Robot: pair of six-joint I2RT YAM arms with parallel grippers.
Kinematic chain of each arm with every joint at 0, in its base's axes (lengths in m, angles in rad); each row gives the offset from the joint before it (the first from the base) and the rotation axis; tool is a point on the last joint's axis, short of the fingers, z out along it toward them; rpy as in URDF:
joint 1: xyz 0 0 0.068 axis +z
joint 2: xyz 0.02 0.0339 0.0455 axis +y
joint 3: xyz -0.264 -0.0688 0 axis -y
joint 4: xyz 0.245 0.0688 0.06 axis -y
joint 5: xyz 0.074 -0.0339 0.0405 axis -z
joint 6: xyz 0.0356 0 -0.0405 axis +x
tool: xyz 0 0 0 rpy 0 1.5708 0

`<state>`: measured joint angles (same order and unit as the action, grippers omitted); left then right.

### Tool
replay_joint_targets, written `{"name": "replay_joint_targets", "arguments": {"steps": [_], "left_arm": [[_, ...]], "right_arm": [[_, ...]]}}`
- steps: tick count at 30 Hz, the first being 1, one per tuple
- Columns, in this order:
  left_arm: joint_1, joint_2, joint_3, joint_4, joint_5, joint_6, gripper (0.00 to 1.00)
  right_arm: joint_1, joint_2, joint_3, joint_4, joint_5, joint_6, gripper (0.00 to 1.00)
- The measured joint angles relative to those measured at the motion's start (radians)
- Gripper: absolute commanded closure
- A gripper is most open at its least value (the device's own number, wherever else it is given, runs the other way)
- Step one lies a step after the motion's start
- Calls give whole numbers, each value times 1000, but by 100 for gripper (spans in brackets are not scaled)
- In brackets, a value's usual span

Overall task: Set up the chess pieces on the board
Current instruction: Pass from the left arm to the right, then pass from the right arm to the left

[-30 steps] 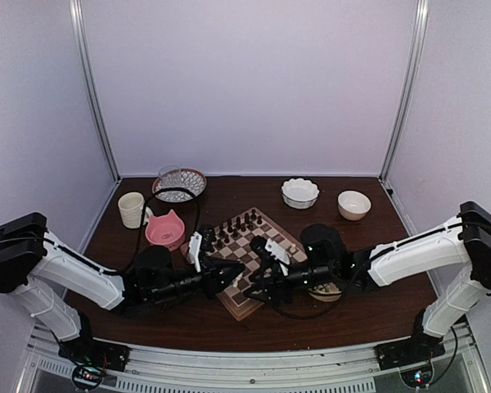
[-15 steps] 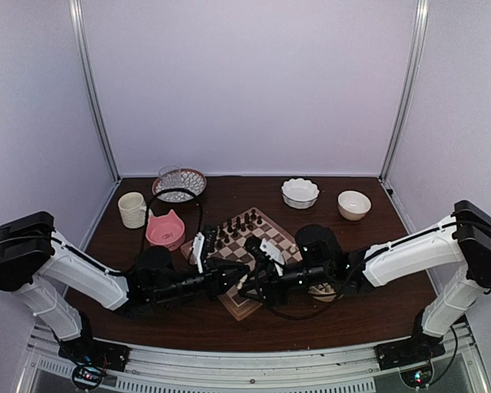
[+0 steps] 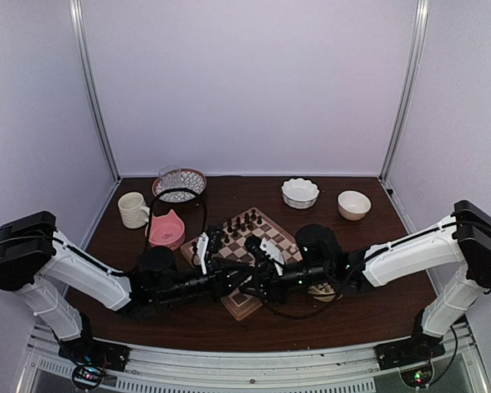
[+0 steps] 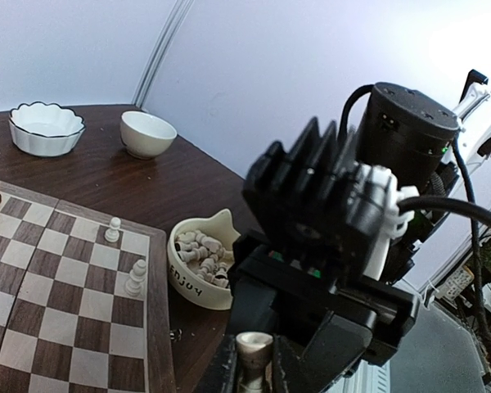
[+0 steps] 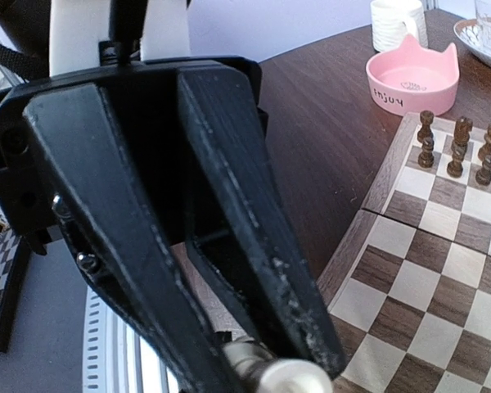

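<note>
Both grippers meet tip to tip over the near corner of the board (image 3: 239, 309). My left gripper (image 4: 255, 367) is shut on a cream chess piece (image 4: 254, 344), which stands upright between its fingers. The right gripper (image 3: 255, 281) faces it at close range, its black body filling the left wrist view. In the right wrist view the same chess piece (image 5: 280, 377) shows at the bottom edge, at the tips of the left gripper's fingers (image 5: 254, 221). My right gripper's own jaws are hidden there. Two cream pieces (image 4: 136, 277) stand on the board's right edge.
Dark pieces (image 3: 237, 223) line the board's far side. A cream bowl (image 4: 198, 282) of white pieces sits right of the board. A pink bowl (image 3: 165, 230), mug (image 3: 132, 209), glass dish (image 3: 180, 182) and two white bowls (image 3: 299, 192) stand further back.
The right gripper has barely moved, but its jaws have narrowed. The left gripper has edged right with the piece, so the two tips now meet.
</note>
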<state>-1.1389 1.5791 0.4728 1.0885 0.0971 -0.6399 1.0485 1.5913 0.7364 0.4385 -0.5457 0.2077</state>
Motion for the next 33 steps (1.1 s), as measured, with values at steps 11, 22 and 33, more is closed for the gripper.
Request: {"name": "replay_joint_targets", "arguments": {"steps": [11,22,33], "left_arm": [[-1,0,8,-24,-20,22,77],[-1,-27,8,-72,-53,43,59],[27,-180,80,-415,8,142,38]], "right_arm": [[0,0,0,-8,13,-3,97],[0,-17,0,-34,51,-26,98],[0,-46,6,-128,106,-75,99]]}}
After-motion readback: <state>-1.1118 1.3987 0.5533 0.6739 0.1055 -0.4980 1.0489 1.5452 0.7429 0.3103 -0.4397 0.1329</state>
